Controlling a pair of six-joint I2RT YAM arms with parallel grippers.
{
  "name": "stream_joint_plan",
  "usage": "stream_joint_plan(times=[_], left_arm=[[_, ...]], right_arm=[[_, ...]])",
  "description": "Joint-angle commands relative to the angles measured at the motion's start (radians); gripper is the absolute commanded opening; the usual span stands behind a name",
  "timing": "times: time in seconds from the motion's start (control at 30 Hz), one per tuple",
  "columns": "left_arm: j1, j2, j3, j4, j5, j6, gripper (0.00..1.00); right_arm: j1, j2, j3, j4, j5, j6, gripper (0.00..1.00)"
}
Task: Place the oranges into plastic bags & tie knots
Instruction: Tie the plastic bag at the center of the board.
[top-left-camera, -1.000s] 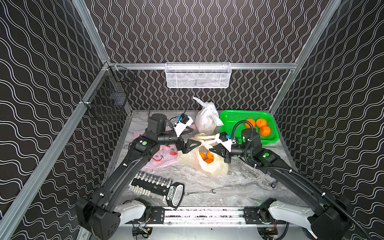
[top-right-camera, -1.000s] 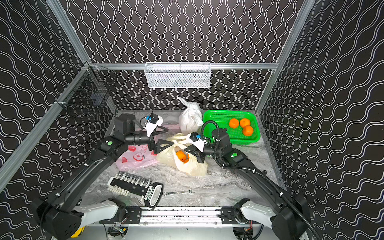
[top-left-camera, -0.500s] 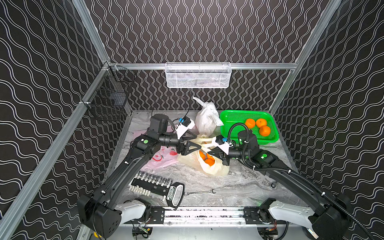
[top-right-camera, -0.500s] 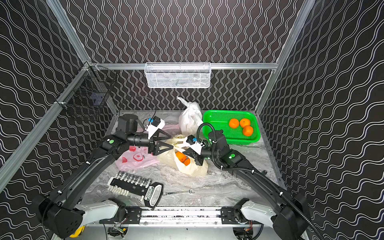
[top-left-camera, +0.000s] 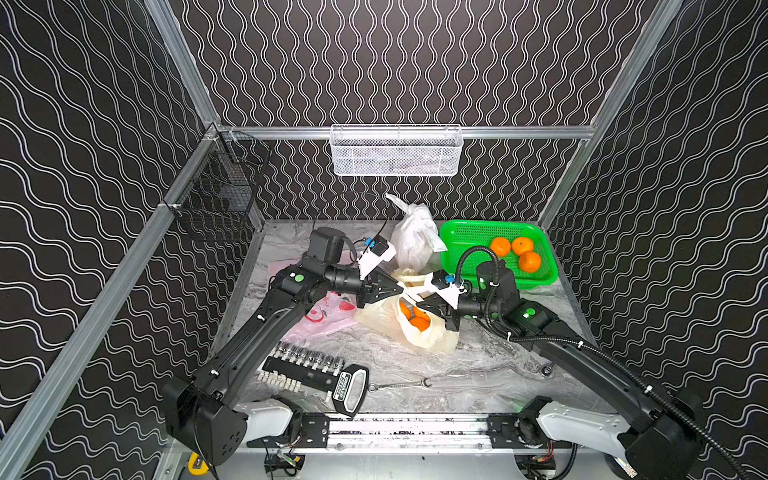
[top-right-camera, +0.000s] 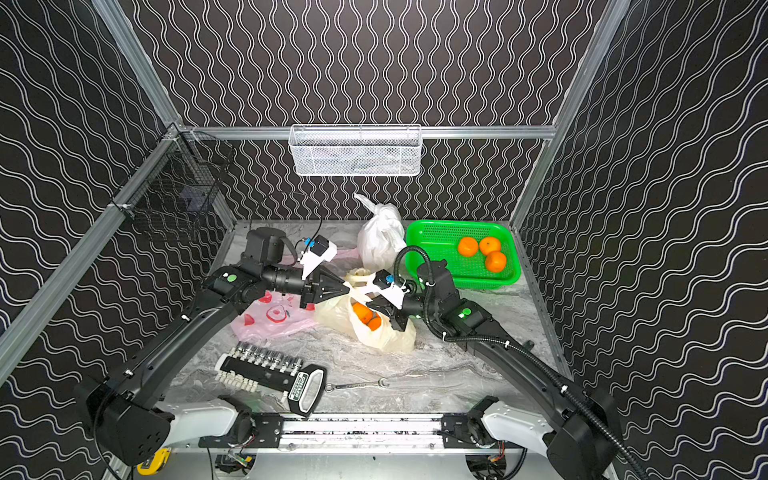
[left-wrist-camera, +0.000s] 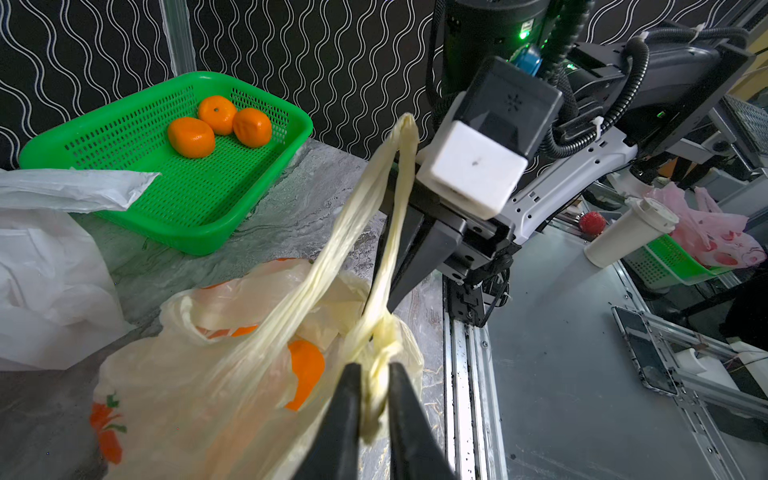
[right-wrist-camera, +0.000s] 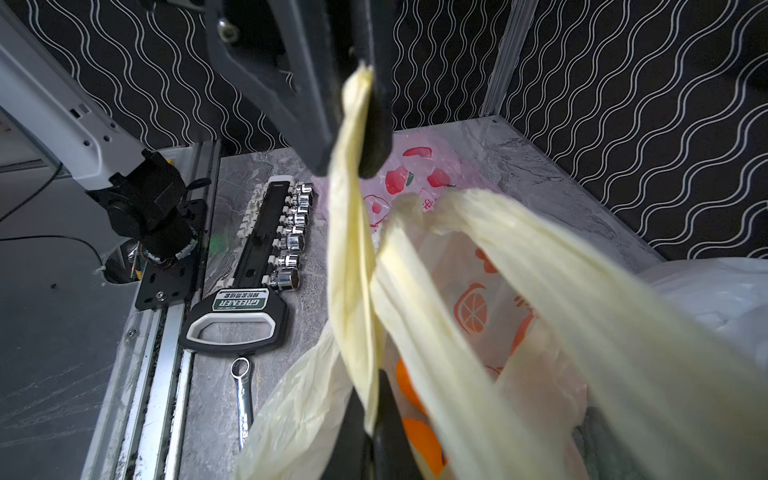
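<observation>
Mid-table: left gripper (left-wrist-camera: 374, 370) pinched tight on the yellow bag's (top-left-camera: 419, 338) twisted handle (left-wrist-camera: 353, 216); right gripper (right-wrist-camera: 371, 399) likewise clamps it. Oranges (top-left-camera: 417, 322) inside.

Top views look down from the front; close wrist cameras share the bag (left-wrist-camera: 187, 395) (right-wrist-camera: 291, 415).

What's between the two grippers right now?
The handle of the yellow bag: it runs taut from the left gripper to the right gripper, both shut on it. Nothing else lies between them; the right wrist view shows this best.
</observation>
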Motion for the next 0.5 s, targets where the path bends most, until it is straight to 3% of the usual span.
stream_joint_plan(times=[0.0, 0.07, 0.2, 0.33, 0.47], left_arm=[[-0.001, 0.002, 0.01, 0.026, 0.02, 0.011, 0.0], [-0.002, 0.0, 0.002, 0.05, 0.008, 0.007, 0.0], [-0.001, -0.01, -0.022, 0.1, -0.009, 0.013, 0.0], [0.0, -0.025, -0.068, 0.19, -0.029, 0.023, 0.0], [0.0, -0.014, -0.07, 0.225, -0.028, 0.03, 0.0]], right_arm=[[0.003, -0.015, 0.011, -0.005, 0.015, 0.009, 0.01], [0.002, -0.031, 0.017, -0.016, 0.017, 0.029, 0.18], [0.002, -0.103, 0.011, -0.011, 0.108, 0.157, 0.73], [0.002, -0.214, -0.021, 0.044, 0.207, 0.41, 0.92], [0.0, -0.256, 0.047, -0.056, 0.35, 0.608, 0.86]])
